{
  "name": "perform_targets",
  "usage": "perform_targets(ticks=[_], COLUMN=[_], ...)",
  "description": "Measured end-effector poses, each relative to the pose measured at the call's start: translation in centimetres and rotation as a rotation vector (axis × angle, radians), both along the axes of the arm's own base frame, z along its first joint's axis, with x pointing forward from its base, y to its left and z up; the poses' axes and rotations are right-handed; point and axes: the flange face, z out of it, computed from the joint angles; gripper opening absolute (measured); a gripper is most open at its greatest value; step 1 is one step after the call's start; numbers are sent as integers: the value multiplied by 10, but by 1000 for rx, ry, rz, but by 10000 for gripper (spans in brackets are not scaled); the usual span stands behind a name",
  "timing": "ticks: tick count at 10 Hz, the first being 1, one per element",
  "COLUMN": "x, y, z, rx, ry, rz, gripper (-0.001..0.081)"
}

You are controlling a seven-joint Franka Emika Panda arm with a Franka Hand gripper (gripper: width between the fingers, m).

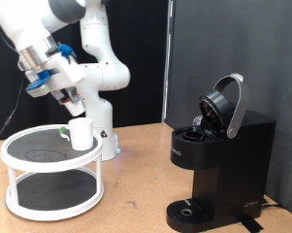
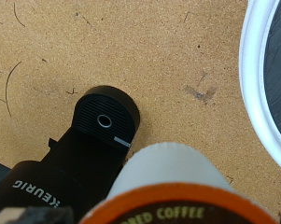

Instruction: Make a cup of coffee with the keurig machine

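Observation:
The black keurig machine (image 1: 221, 163) stands at the exterior view's right with its rounded lid (image 1: 226, 103) tipped up and open. In the wrist view it shows from above, with its round drip tray (image 2: 104, 120). The white cup (image 1: 81, 133) stands on the top shelf of a white round rack (image 1: 29, 167) at the exterior view's left. My gripper (image 1: 66, 96) hangs high above the rack, left of the machine and apart from it. A coffee pod (image 2: 173, 191), white with an orange rim, fills the wrist view right at the hand. The fingers themselves are hidden.
The rack has two dark tiers; its white rim (image 2: 263, 84) shows in the wrist view. The table is brown cork board (image 2: 131, 47). The robot's white base (image 1: 105, 126) stands behind the rack. A dark panel stands behind the machine.

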Motion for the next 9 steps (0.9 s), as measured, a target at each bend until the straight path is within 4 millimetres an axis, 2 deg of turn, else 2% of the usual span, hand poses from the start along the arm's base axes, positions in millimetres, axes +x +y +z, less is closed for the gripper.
perform_targets(ticks=[3,6,9], x=[4,24,45], y=[10,50,92], z=[0,12,27], rx=[105,255,306], ry=[-23,7,24], rz=[-52,-120,-143], gripper=[388,388,388])
